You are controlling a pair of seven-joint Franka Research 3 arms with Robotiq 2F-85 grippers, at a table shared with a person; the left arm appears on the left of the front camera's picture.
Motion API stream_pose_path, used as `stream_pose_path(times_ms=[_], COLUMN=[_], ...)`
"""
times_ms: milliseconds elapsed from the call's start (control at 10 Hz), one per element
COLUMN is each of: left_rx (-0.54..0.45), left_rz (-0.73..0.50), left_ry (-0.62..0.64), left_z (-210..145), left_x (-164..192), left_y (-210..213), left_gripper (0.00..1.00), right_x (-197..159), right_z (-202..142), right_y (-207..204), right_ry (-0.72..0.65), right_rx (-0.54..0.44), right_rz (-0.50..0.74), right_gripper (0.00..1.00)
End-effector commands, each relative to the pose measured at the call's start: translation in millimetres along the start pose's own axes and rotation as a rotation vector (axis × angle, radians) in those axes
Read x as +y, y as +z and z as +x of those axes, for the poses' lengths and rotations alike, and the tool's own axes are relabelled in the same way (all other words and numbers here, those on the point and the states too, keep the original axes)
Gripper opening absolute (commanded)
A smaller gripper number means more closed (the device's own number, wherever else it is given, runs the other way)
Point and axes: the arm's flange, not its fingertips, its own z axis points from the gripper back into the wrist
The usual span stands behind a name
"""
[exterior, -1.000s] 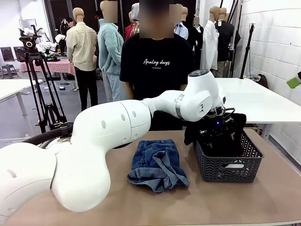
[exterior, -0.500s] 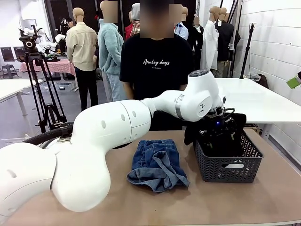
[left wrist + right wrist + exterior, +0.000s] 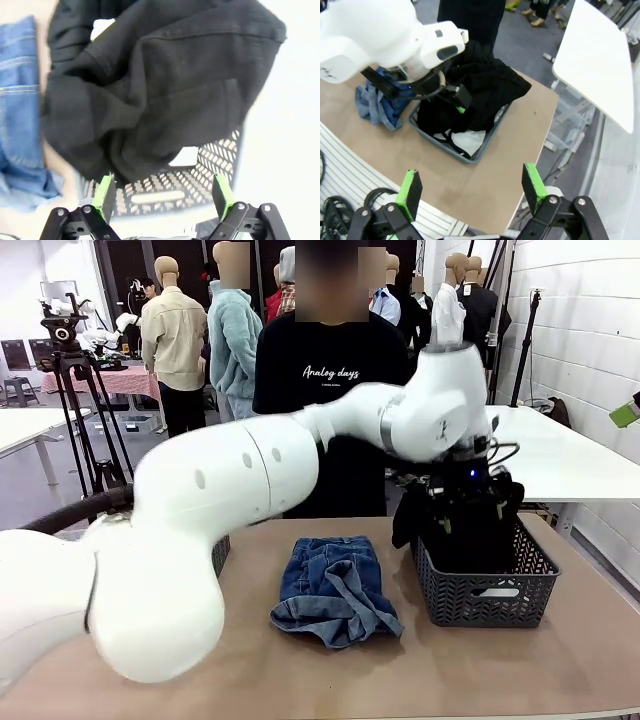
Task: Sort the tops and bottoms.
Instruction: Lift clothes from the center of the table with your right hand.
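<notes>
On the brown tabletop [image 3: 500, 670], a crumpled blue denim garment [image 3: 335, 590] lies just left of the dark grey basket [image 3: 490, 602], apart from it. The basket holds a heap of black clothing [image 3: 165, 85] that rises above its rim and spills over its left side, toward the denim. A patch of white cloth [image 3: 465, 143] shows under the black inside the basket. The robot's left arm [image 3: 230, 490] reaches in from the left, and its left claw [image 3: 162, 186] hangs directly over the basket, green pads spread wide with nothing between them. Whether its tips touch the heap cannot be told. The right claw [image 3: 470, 172] is also spread wide and empty, high above the tabletop on the near side of the basket. Beyond the basket, at the tabletop's far side, stands a person [image 3: 335, 370] in a black T-shirt with white lettering.
</notes>
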Motion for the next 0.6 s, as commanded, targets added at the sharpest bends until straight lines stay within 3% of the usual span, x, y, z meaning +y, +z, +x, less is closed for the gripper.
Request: stream_pose_path(times_ms=[0,100,200,300,500], left_rx=[-0.046,-0.005,0.067,0.167,0.182], left_rz=[0.078,0.177,0.183,0.155,0.084], left_ry=[-0.081,-0.072,-0.076,-0.112,-0.180], left_z=[5.6,1.4,-0.3,-3.7,-32.1], left_x=[-27.2,-22.6,-12.7,12.4,47.0], left_y=[37.7,62.4,75.5,93.2,119.7], left_gripper=[1.00,1.00,1.00,1.00,1.00], right_x=[0.2,0.2,0.2,0.2,0.2], right_z=[1.0,1.0,1.0,1.0,1.0], right_y=[-1.4,-1.4,-1.4,-1.4,-1.4], right_ry=[0.004,0.004,0.004,0.004,0.004], right_rx=[0.005,0.005,0.005,0.005,0.005], right_rz=[-0.006,-0.006,-0.006,-0.006,-0.006], right_gripper=[1.00,1.00,1.00,1.00,1.00])
